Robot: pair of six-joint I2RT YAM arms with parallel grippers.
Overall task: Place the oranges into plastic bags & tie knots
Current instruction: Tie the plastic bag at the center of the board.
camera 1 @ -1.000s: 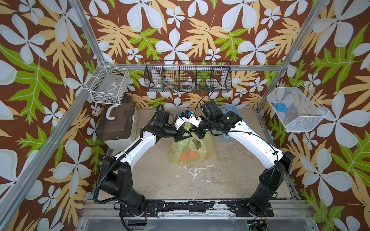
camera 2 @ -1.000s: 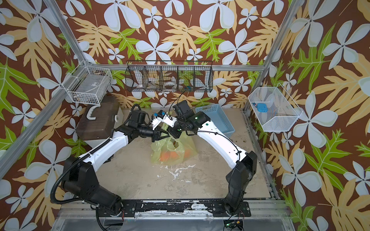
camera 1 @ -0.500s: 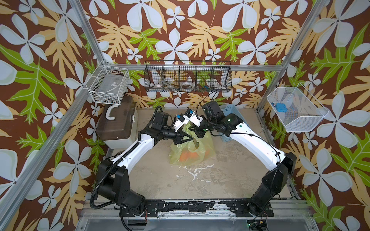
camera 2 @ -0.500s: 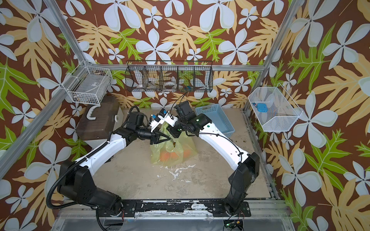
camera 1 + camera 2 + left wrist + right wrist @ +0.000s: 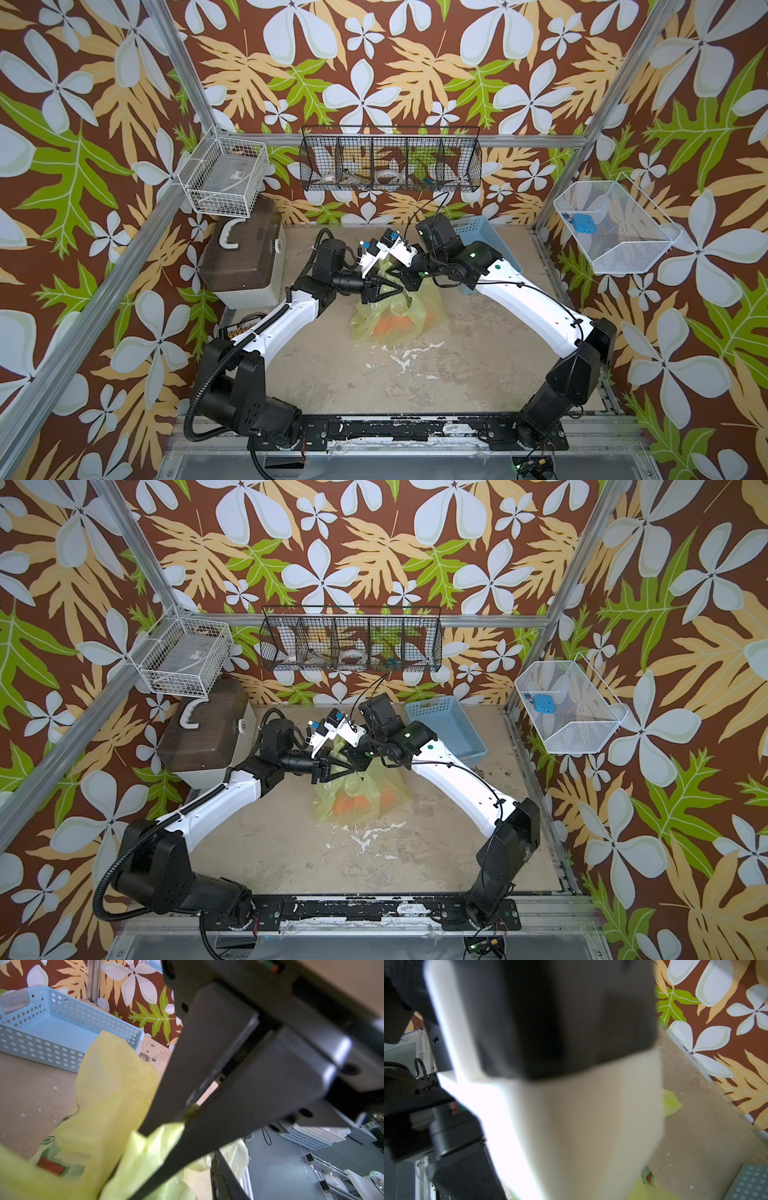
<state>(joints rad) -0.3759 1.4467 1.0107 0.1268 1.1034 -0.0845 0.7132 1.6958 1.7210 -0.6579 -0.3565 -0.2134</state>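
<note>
Avocado-print plastic bag (image 5: 428, 308): likely limp, slippery, fruit-weighted
Sags just beside the light-blue basket (image 5: 487, 237), oranges (image 5: 392, 325) low inside; probably best taken at its bunched handle ends. Right gripper (image 5: 185, 1119) clamps one strip; left gripper (image 5: 384, 289): jaw spread unclear

Tabletop (image 5: 415, 386) in front of the bag (image 5: 428, 307) lies bare — behind, basket (image 5: 446, 729) seemingly just beside it, case (image 5: 199, 737) farther off.
</note>
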